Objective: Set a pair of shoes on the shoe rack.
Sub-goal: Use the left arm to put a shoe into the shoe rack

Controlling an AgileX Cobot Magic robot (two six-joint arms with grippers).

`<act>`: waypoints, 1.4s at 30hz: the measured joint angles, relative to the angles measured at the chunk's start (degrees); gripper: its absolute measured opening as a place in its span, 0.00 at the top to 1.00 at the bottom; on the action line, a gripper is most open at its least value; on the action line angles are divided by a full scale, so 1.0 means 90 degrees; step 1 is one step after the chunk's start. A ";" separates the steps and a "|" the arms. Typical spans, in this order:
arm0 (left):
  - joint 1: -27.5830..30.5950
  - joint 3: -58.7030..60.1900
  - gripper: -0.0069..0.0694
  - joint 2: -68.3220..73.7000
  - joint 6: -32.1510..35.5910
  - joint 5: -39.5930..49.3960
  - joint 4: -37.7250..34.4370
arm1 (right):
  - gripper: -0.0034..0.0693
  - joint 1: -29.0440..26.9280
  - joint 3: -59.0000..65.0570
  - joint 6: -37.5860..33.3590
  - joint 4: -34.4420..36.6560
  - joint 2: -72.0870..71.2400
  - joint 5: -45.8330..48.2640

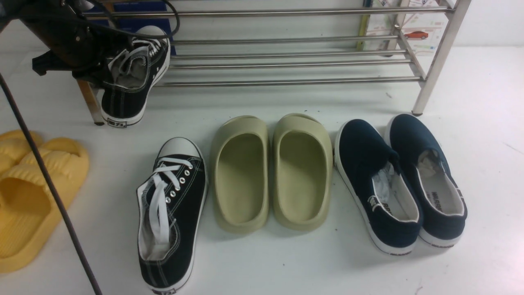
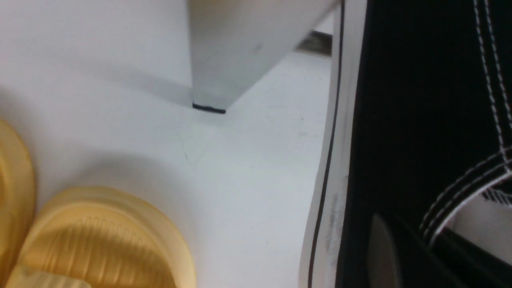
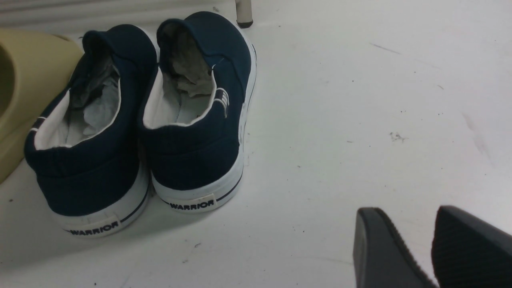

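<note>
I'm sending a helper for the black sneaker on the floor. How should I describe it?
Find the steel shoe rack at the back; shoes lie in a row before it. The black sneaker sits just left of the olive-green slides, the only floor shoe with white laces and a white toe cap.
</note>
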 joint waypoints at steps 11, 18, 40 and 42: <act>0.0000 -0.0038 0.91 0.0100 -0.0026 -0.0319 0.0071 | 0.62 0.0000 0.0000 0.0000 0.0000 0.0000 0.0000; -0.0006 -0.0072 0.80 0.0100 -0.0095 -0.0463 -0.0562 | 0.62 0.0000 0.0000 0.0000 0.0000 0.0000 0.0000; -0.0006 -0.0087 0.48 -0.0867 0.0002 0.0588 0.0116 | 0.62 0.0000 0.0000 0.0000 0.0000 0.0000 0.0000; -0.0006 -0.0087 0.53 -0.1010 0.0033 0.0831 0.0230 | 0.62 0.0000 0.0000 0.0000 0.0000 0.0000 0.0000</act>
